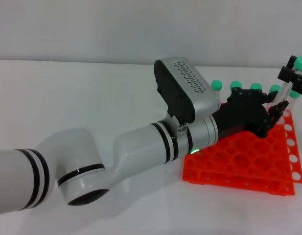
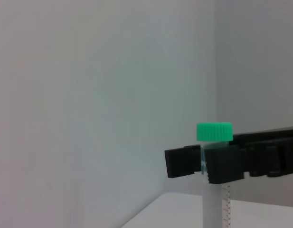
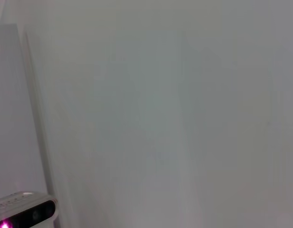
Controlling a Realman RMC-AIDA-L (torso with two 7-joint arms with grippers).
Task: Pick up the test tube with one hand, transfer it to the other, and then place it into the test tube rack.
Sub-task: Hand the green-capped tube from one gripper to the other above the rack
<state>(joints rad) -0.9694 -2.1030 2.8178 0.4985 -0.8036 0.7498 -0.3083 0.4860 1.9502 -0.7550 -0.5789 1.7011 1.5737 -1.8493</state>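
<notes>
Handover, I reckon: both grippers are at the test tube (image 1: 292,88), my right closing on it under its cap, at the right edge above the test tube rack (image 1: 248,161). Left gripper fingers unclear, so I can't tell whether they still hold it. Next, once the handover is finished, lower it into a free hole.

Left tool (image 1: 275,111) over the orange test tube rack (image 1: 248,161), at a green-capped test tube (image 1: 293,85), its fingers unclear, right tool closing on it.

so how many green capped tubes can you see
6. Five tubes stand in a row along the test tube rack's far side, past the left pincer. The sixth, the test tube, is upright at the left pincer near the rack's right end. More may be hidden.
</notes>
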